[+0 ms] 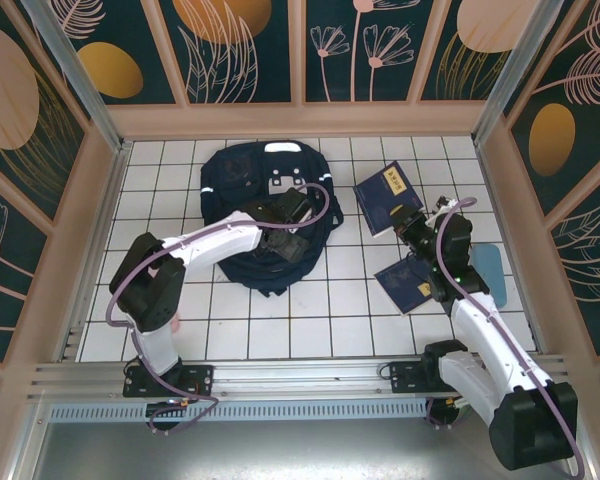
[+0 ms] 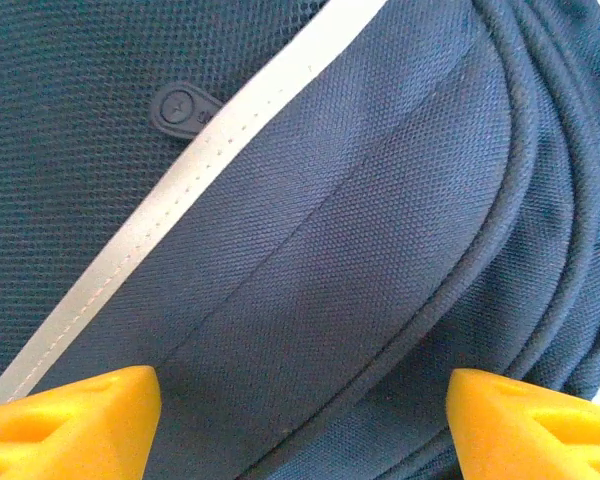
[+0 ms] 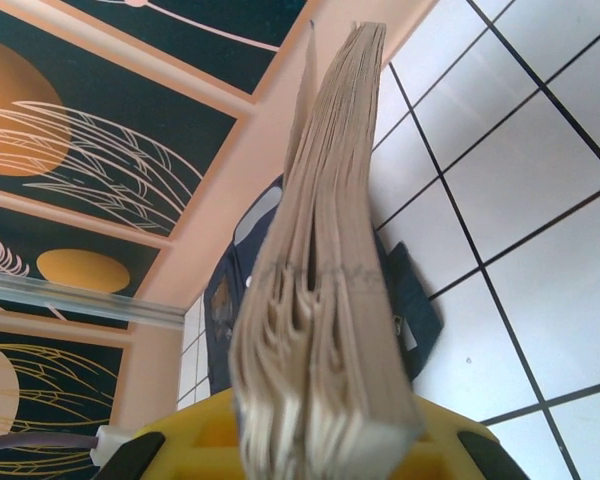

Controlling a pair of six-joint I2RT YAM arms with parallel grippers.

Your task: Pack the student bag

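The backpack (image 1: pixel 250 180) lies flat on the white tiled tabletop (image 1: pixel 350 310), at about eleven o'clock from its middle, up toward the back wall. The left fingers (image 2: pixel 70 415) hang just over its near half, spread wide with nothing between them but navy cloth and the pale stripe (image 2: pixel 180 200). My guess is they are there to find a flap or zip and get the bag open. I can see no open mouth in it from here, and whatever is inside is hidden. Over at two o'clock the right fingers (image 3: pixel 210 445) pinch a thick book (image 3: pixel 320 300) by one edge, its pages fanning a little. It is likely held ready to go in once there is a gap. A second navy book (image 1: pixel 412 287) lies flat at four o'clock, under that arm, not yet packed.
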